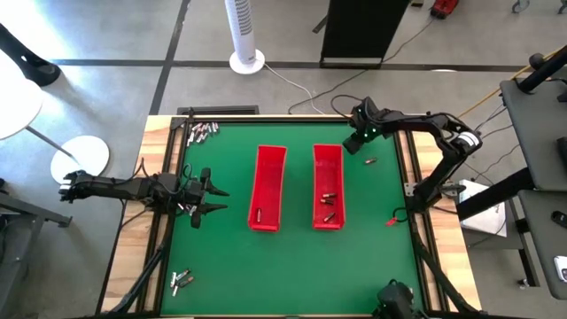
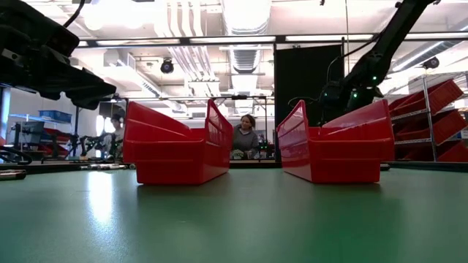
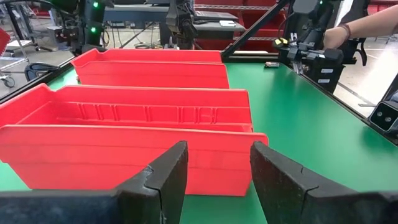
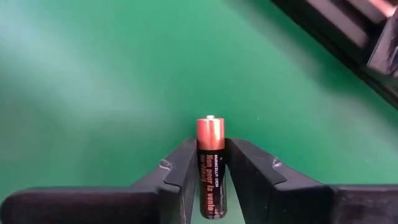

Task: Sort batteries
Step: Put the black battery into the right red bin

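Note:
Two long red trays (image 1: 268,188) (image 1: 328,186) lie side by side mid-table on the green mat, the left with one battery inside, the right with a few. More batteries lie in a heap at the far left (image 1: 202,131), in another at the near left (image 1: 182,281), and one alone (image 1: 370,161) right of the right tray. My right gripper (image 1: 352,144) hangs beyond the right tray's far end, shut on a black battery with a copper end (image 4: 210,134). My left gripper (image 1: 208,199) (image 3: 217,180) waits open at the left edge, facing the left tray. My right gripper pinches the battery's black body (image 4: 210,171) between its two fingers. The battery lies along the fingers, and its copper end (image 4: 210,129) sticks out past the fingertips. The fingers slant steeply down at the mat. Whether the battery's end touches the mat cannot be told.
A small red object (image 1: 391,220) lies near the mat's right edge. Black rails (image 1: 159,177) frame the mat. Open mat stretches between the trays and the near edge. A person sits beyond the far edge (image 2: 245,137); a hand shows at a device (image 3: 329,37).

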